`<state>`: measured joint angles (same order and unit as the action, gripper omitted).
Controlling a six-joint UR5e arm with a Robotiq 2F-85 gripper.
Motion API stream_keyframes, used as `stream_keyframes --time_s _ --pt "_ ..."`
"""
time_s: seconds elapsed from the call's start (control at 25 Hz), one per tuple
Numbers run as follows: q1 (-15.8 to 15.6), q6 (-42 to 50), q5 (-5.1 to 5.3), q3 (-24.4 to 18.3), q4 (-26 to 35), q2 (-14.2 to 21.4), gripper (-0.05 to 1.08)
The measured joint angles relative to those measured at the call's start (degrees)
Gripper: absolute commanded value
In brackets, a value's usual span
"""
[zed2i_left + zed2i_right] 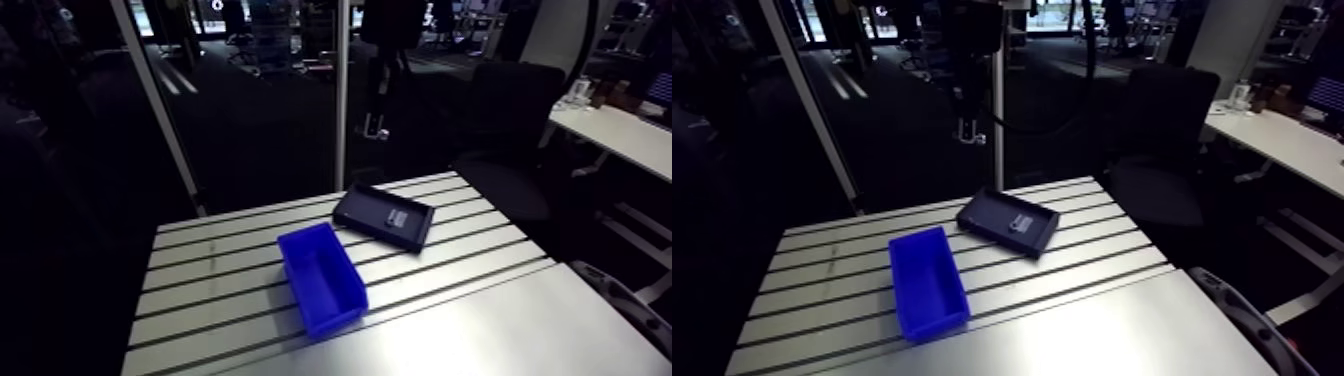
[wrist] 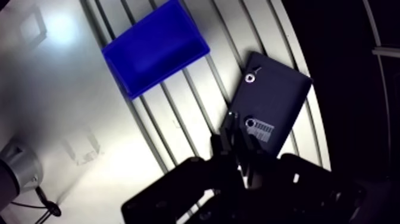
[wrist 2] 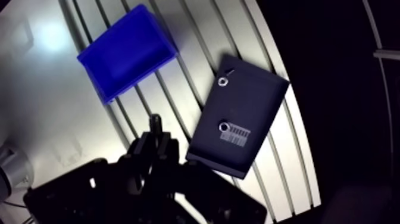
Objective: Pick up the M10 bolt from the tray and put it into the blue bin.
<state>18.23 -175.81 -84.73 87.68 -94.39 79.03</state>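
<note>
Ahead of the jaws, a far bit (image 2: pixel 250 77) and a near bit (image 2: pixel 250 123) shine in the tray (image 2: pixel 280 95), both too small to tell what either is. The gripper (image 2: pixel 233 128) hides the tray's near corner.

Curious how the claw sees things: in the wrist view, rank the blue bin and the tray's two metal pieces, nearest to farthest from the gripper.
1. Label-side piece, in the tray, just ahead of the gripper.
2. Corner piece, at the tray's far corner.
3. Blue bin, farther ahead, beside the tray.
</note>
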Motion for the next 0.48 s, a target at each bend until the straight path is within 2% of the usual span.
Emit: stream_keyframes --time_s 0.16,0.48 --pt "-0.3 -6.2 -0.65 2.1 1.3 2.5 1.04" --pt "-3.5 -13.1 -4.2 8.5 -0.4 6.8 1.04"
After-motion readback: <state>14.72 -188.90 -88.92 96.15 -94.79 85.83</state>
